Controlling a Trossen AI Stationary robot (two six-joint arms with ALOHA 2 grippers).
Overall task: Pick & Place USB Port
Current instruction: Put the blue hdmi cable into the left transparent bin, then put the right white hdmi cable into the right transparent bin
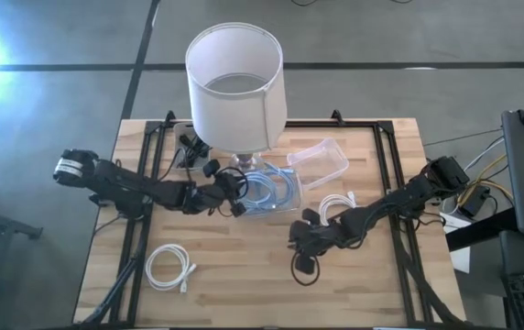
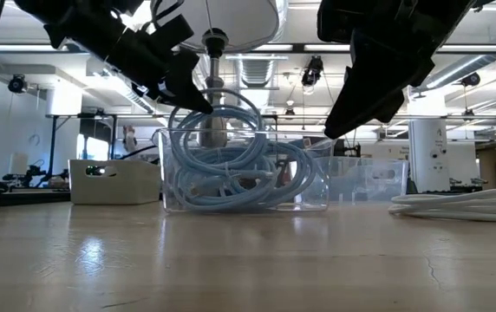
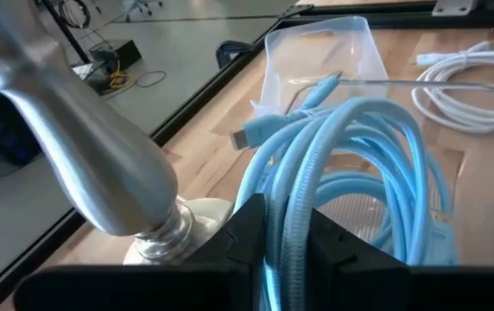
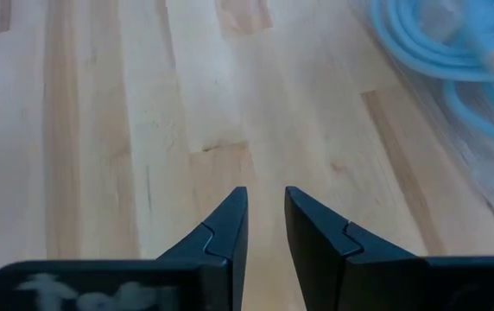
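Note:
A light blue cable coil lies mostly in a clear box in front of the lamp's foot. One plug end sticks out of the coil. My left gripper is at the box's left end, shut on the coil. My right gripper hovers over bare wood to the right of the box and nearer the table's near edge. It is slightly open and holds nothing. My left gripper pinches several strands of the blue coil between its two fingers. It comes from the table's left, slanting down. In the low view the held loops stand above the box's rim, and the rest of the coil lies inside the box.
A lamp with a white shade and metal stem stands just behind the box, close to my left gripper. An empty clear box and a white cable coil lie to the right. Another white cable lies near-left.

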